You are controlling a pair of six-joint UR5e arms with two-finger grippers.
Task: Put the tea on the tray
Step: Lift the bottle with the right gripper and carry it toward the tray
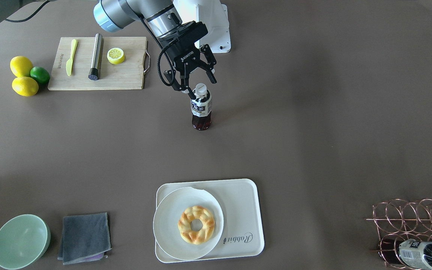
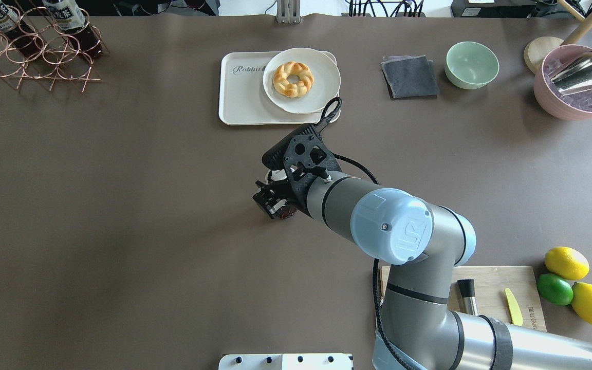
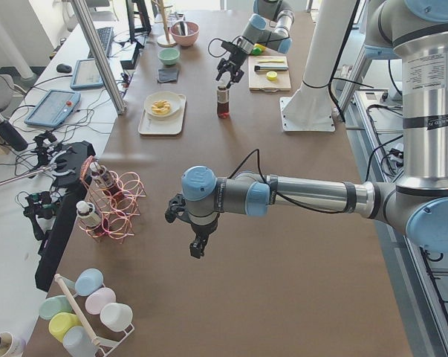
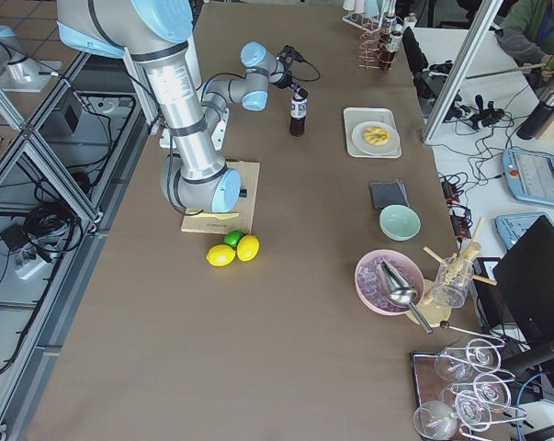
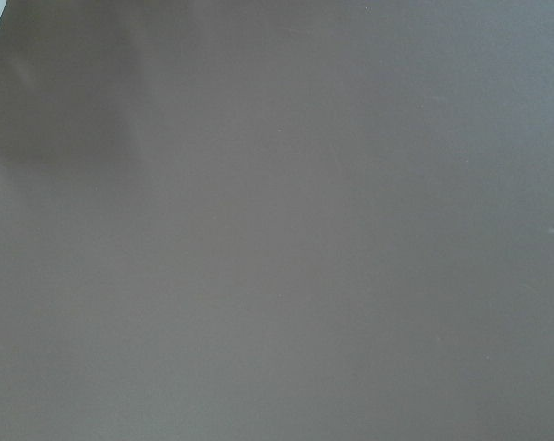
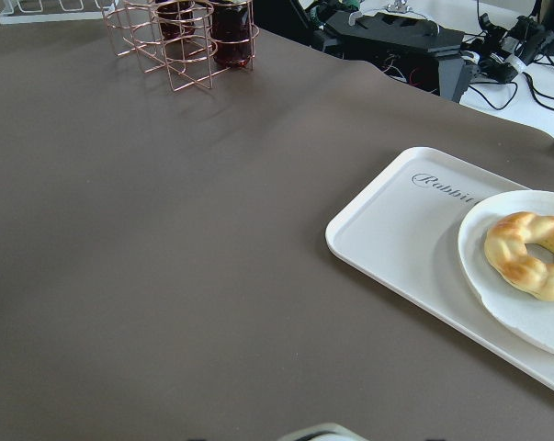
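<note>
The tea [image 1: 201, 108] stands upright on the bare worktop [image 1: 313, 131], well apart from the tray [image 1: 244, 210], on the tray's robot side and not on it. The right pincer [image 1: 203, 89] hangs over the bottle's white cap with its fingers spread apart. One fingertip is right at the bottle's neck and the other is off to the far side of the cap, so nothing is clamped.

On the tray, a round white plate [image 1: 169, 210] with a braided ring pastry [image 1: 196, 224] fills the half away from the "Rabbit" lettering, and its edge overhangs the tray's rim.

The left pincer [image 3: 197, 247] hovers high over bare worktop far from the tray, past the copper wire rack [image 1: 413, 213]. Its fingers are apart.
</note>
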